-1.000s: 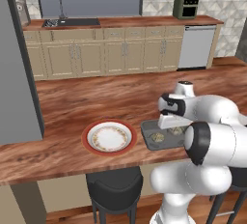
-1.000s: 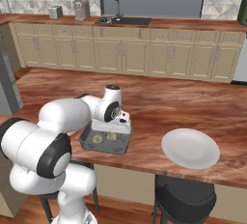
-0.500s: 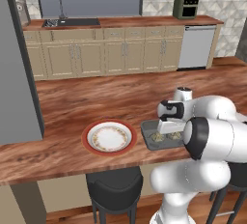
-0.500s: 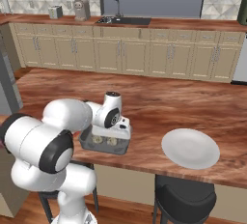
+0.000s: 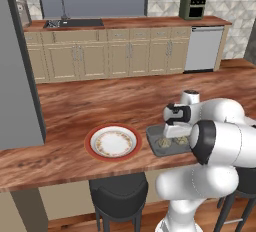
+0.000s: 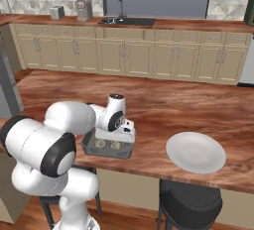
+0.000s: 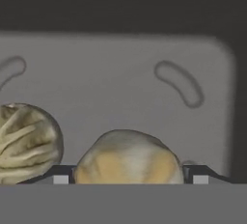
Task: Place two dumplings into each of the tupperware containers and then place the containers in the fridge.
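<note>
The dark grey tupperware container [image 5: 156,143] sits at the near edge of the wooden counter [image 5: 100,103] with two dumplings inside; the hand view shows them close up, one dumpling [image 7: 128,158] between the widely spread finger tips and another dumpling [image 7: 26,141] just beside it on the container floor. The red-rimmed plate [image 5: 112,142] lies just beside the container in the left base view, while the right base view shows a plain white plate [image 6: 196,152] well apart on its other side. The gripper [image 6: 115,140] points down into the container, the folded arm hiding part of it.

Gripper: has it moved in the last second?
Yes. The gripper has dropped toward the grey container, judged against the red-rimmed plate beside it; it now sits low over the dumplings.
</note>
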